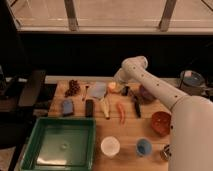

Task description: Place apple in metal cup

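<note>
Camera view: gripper above the apple, far side of the table

The white arm (pixel 150 82) reaches in from the right, bends at its elbow near the dark back wall and drops toward the far middle of the wooden table (pixel 130 132). Its gripper (pixel 118 83) is still above the apple (pixel 111 86) — a small orange-yellow fruit resting at the far edge of the tabletop. Whether the gripper is open or closed cannot be told from this angle.

The metal cup (pixel 165 151) stands well apart from the apple, at the near right corner of the table, partly hidden behind the robot's white body. Just left of it is a blue cup (pixel 144 146), and further left a white cup (pixel 110 146). A red bowl (pixel 161 122) lies beyond the metal cup on the right side.

Between the apple and the cups lie an orange carrot (pixel 121 111) and, to its left, a pale yellow banana-like piece (pixel 105 107). A green bin (pixel 62 142) fills the near left — its inside looks bare.
</note>
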